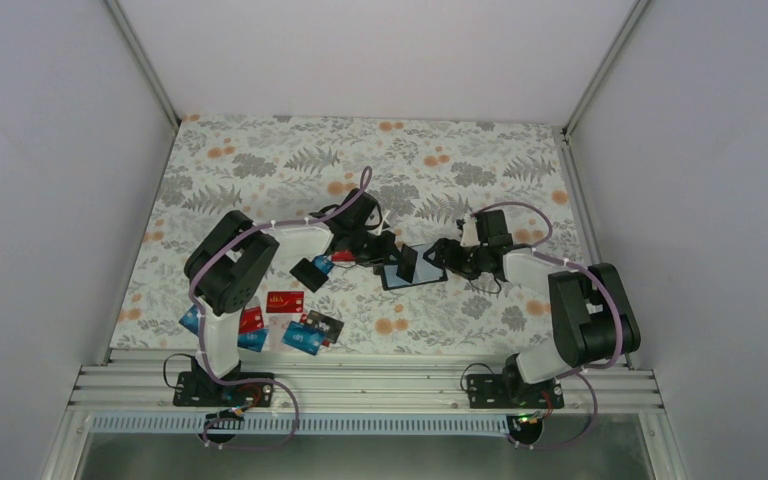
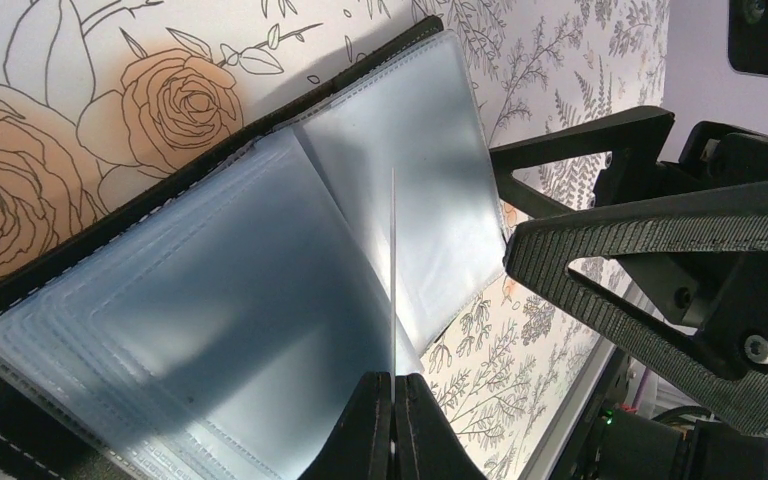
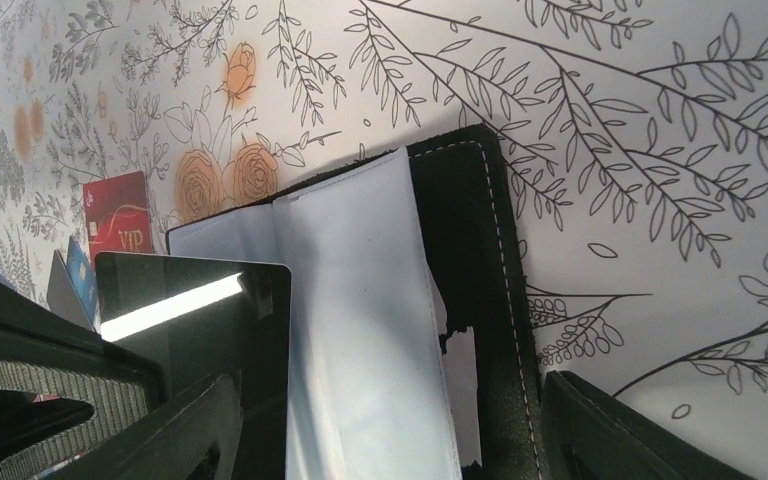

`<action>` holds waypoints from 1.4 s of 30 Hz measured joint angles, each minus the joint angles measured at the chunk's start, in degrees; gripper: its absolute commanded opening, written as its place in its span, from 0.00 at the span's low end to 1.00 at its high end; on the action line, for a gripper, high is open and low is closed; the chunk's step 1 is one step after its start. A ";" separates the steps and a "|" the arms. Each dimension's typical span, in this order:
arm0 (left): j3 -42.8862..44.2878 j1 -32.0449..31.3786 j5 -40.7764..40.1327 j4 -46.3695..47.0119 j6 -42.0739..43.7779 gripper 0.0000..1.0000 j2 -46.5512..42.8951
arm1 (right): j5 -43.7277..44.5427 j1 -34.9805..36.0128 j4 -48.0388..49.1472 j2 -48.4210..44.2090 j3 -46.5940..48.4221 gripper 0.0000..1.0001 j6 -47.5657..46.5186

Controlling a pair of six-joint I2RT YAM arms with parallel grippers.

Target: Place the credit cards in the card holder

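The card holder (image 1: 415, 270) lies open at the centre of the table (image 1: 260, 170). A black card (image 3: 195, 330) stands edge-on over its sleeves, pinched in the closed left gripper (image 2: 393, 385). The right gripper (image 3: 390, 420) straddles the holder from 3 o'clock, jaws spread wide. Loose credit cards (image 1: 285, 302) lie at 8 o'clock.

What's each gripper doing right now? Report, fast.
Left gripper: shut on a black card.
Right gripper: open, over the card holder.
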 measured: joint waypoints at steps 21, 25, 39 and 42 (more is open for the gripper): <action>-3.52 0.92 5.95 4.26 -8.87 0.02 -3.30 | 3.61 0.24 -1.86 0.98 2.19 0.75 -0.39; -3.50 1.09 6.69 4.22 -10.19 0.02 -3.30 | 3.67 0.22 -1.84 1.09 2.29 0.74 -0.44; -3.28 1.40 6.47 2.89 -10.54 0.02 -1.16 | 3.43 -0.04 -1.79 1.77 2.82 0.74 -1.29; -2.95 1.40 6.45 2.86 -10.49 0.03 -0.13 | 3.39 -0.07 -1.57 1.88 2.82 0.73 -1.38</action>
